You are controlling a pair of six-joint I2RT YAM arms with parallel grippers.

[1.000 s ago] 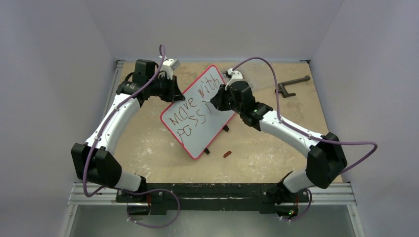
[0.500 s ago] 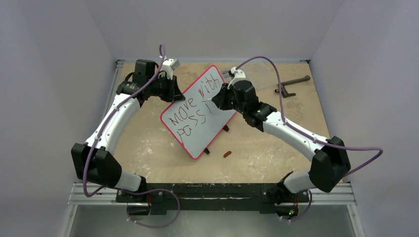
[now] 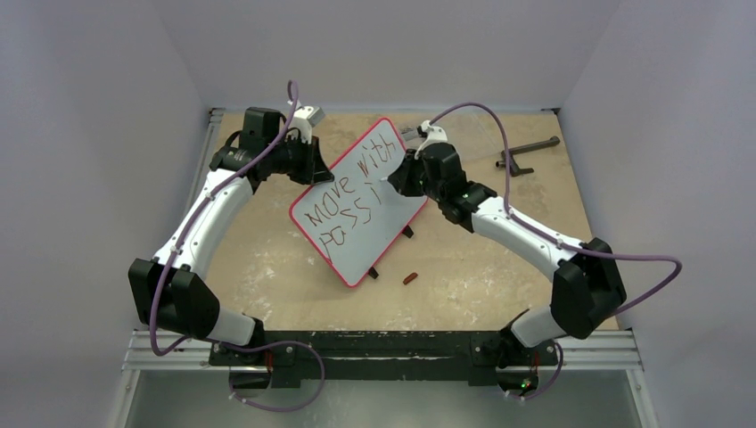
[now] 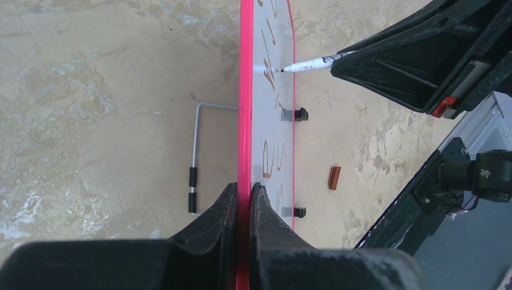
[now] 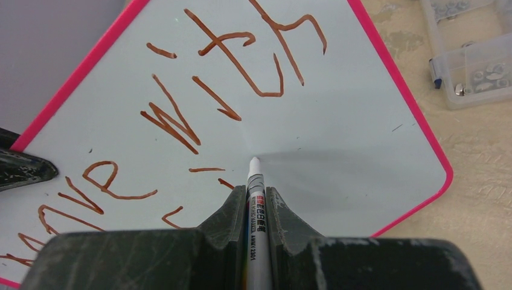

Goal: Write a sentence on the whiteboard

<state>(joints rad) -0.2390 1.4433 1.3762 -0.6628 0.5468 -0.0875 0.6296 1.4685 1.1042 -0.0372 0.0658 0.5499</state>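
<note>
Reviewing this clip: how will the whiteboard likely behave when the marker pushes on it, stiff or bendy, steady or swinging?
Probably stiff: edge-on in the left wrist view the whiteboard looks straight. Likely light, being so thin. It might pivot slightly, since the left end effector clamps only one rim while the marker presses farther along.

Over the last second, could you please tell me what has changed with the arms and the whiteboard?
The right gripper, shut on the marker, shifted slightly across the whiteboard toward the right. No new stroke shows. The left gripper stays clamped on the red rim, and the whiteboard, the sentence and the small brown cap have not moved.
</note>
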